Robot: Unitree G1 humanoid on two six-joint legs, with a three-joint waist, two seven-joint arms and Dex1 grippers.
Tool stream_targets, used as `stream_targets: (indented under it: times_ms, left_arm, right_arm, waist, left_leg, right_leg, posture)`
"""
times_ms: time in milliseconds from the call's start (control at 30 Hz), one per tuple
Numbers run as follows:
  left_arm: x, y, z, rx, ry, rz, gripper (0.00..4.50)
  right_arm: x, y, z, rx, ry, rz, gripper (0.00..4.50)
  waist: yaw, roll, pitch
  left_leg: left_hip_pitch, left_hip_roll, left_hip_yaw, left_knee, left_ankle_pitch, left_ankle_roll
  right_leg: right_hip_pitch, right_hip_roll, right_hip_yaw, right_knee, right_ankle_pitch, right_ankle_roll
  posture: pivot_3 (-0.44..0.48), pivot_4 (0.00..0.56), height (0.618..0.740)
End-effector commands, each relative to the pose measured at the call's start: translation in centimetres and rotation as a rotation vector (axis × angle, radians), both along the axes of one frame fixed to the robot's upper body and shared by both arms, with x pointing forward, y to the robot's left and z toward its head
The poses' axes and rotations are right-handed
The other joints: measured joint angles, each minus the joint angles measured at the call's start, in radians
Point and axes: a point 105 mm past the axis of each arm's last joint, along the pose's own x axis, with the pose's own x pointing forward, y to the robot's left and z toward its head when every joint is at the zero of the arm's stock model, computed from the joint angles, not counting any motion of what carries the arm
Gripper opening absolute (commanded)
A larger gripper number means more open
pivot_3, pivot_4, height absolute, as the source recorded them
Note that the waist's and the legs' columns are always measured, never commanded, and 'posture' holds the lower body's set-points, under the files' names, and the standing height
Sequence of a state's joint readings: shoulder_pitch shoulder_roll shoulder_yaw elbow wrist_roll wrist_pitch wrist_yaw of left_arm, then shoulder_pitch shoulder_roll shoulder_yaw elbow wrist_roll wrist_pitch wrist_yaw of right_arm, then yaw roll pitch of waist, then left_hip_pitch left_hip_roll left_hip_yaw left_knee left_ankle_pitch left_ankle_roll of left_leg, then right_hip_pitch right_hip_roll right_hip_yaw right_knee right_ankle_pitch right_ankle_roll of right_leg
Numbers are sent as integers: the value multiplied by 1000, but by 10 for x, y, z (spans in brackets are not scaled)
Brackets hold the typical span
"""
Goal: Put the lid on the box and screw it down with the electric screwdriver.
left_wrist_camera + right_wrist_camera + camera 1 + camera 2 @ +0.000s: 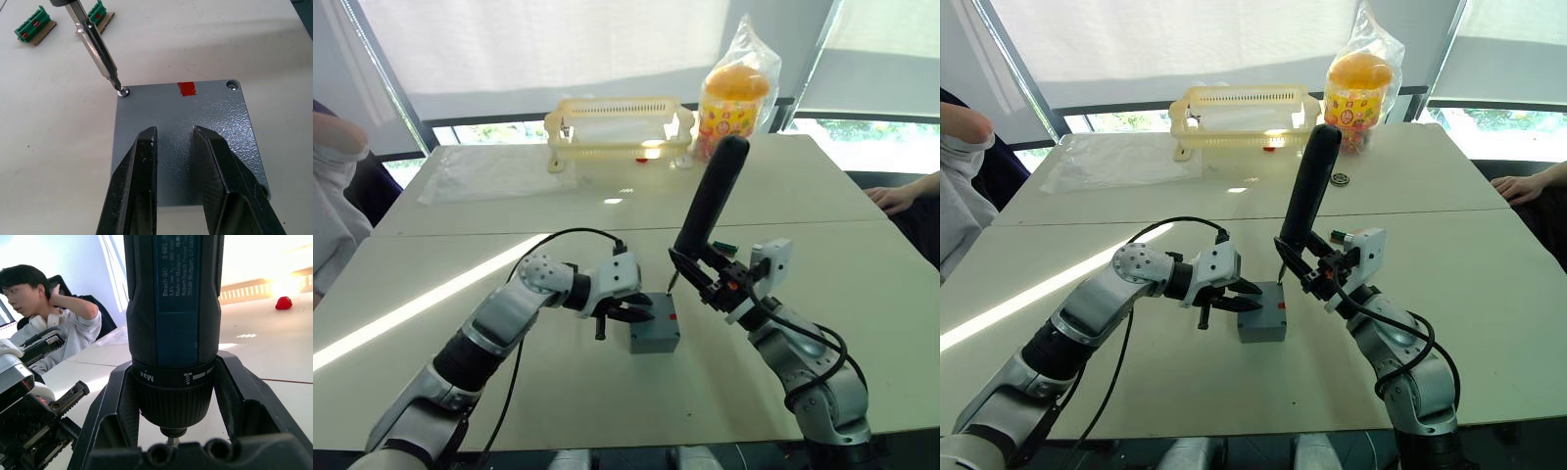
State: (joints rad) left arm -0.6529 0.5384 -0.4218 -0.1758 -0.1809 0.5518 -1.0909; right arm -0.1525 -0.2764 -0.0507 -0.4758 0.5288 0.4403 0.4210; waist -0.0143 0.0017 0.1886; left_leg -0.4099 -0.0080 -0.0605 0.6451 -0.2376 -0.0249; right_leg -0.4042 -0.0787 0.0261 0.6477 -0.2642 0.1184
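Two screws visible in corner holes of small square grey plastic lid (181, 142), already seated on small deep grey plastic box (655, 335) near middle of white tabletop (822, 372). Thin metal bit of black pen-like electric screwdriver (710, 201) engaged on one corner screw (124, 91); second corner screw (232, 86) beside red mark, tightness not readable. One of remaining corners hidden behind left gripper fingers (137, 181). Right gripper (1317, 269) clenched around screwdriver body, tool tilted, tip down at lid corner. Left gripper (625, 311) just over lid, fingers spread slightly, nothing between them; contact with lid not certain. Judged status: lid placement done, screwing under way; at least this screw to finish, others to check. Yellow slotted plastic basket (619, 127) well apart at far edge.
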Motion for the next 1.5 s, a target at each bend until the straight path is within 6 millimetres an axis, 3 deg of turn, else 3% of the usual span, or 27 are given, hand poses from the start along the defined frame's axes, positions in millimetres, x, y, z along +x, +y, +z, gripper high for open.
stream_targets:
  times_ms: [33,400,1500]
  left_arm:
    - [-1,1,-8,40,7,-2,1125]
    - [-2,1,-9,45,8,-6,1125]
    - [0,1,-8,48,-5,-3,1125]
  right_arm:
    - [-7,1,22,3,-107,2,1733]
    - [-13,5,34,24,-132,20,1733]
    - [-7,3,14,-9,-87,4,1733]
  waist:
    - [0,0,0]
    - [0,0,0]
    - [0,0,0]
  left_leg:
    - [0,0,0,0,0,0]
    - [0,0,0,0,0,0]
    - [0,0,0,0,0,0]
  right_leg:
    - [0,0,0,0,0,0]
    - [0,0,0,0,0,0]
    - [0,0,0,0,0,0]
  posture:
    - [0,150,740]
    - [0,150,740]
    - [0,150,740]
